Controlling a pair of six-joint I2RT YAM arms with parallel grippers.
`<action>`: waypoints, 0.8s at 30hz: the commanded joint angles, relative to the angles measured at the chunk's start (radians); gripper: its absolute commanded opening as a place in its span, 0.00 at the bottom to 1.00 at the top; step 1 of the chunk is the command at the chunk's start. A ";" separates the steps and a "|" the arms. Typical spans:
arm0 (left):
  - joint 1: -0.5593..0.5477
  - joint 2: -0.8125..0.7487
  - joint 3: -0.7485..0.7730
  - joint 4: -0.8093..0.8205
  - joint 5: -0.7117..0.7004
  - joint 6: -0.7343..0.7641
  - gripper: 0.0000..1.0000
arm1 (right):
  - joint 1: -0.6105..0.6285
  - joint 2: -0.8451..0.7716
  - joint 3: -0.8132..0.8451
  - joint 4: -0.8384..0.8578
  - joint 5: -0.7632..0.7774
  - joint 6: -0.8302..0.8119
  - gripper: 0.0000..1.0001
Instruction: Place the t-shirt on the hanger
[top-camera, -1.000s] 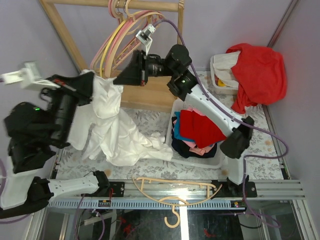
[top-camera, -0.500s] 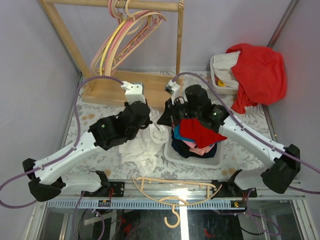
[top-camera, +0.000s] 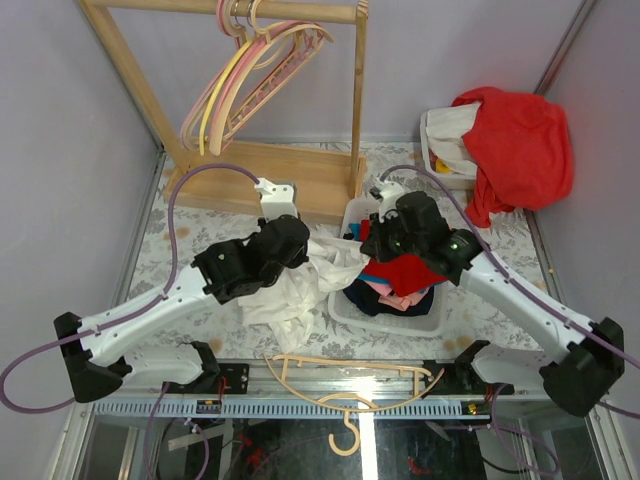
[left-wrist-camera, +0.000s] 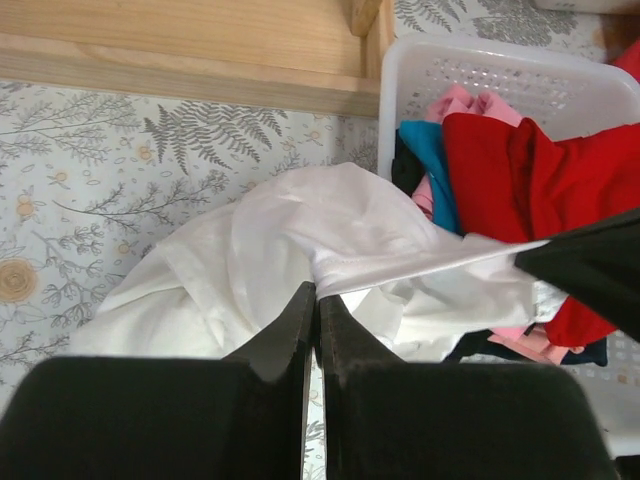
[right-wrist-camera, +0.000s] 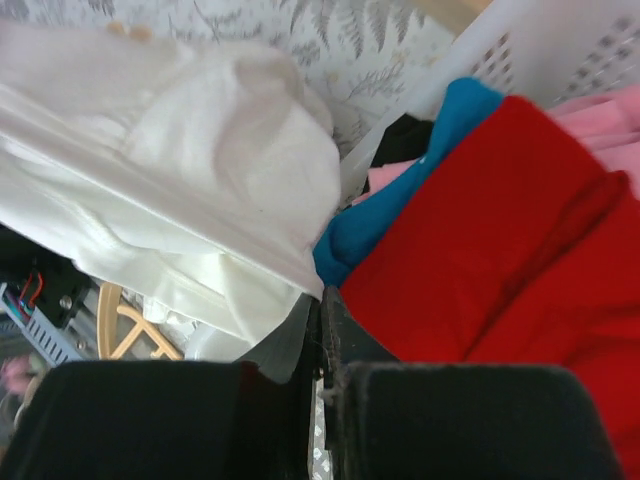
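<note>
On the counter (top-camera: 200, 225), between the two arms, the white t-shirt (top-camera: 295, 290) lies in a crumpled heap. One part of it goes up over the left rim of the white basket (top-camera: 345, 312).

The left tool (left-wrist-camera: 317, 295) has its two fingers pressed together, and they are clamped on a fold of the t-shirt. From this fold a tight band of white cloth runs to the right, over the basket. The right tool (right-wrist-camera: 322, 298) is also closed, its fingers together on the white cloth, just at the place where the t-shirt meets the red and blue clothes (top-camera: 405, 272) which fill the basket.

The pale peach hanger (top-camera: 345, 385) lies flat at the near edge of the counter, between the bases of the arms. Its hook points toward the near side. It is close to the lower border of the t-shirt, but I cannot tell if they touch.

At the back stands a wooden rack (top-camera: 300, 180) with pink and yellow hangers (top-camera: 240, 90) on its bar. A big red garment (top-camera: 515, 145) is draped over a bin in the far right corner.
</note>
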 joint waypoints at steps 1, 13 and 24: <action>0.003 -0.012 -0.001 0.083 0.052 0.020 0.00 | -0.018 -0.108 0.005 0.039 0.112 0.005 0.00; 0.003 0.060 0.115 0.060 0.143 0.123 0.00 | -0.018 -0.174 0.080 -0.142 0.029 -0.039 0.78; 0.003 0.108 0.147 0.040 0.160 0.142 0.00 | -0.016 -0.372 -0.054 -0.266 -0.326 0.018 0.90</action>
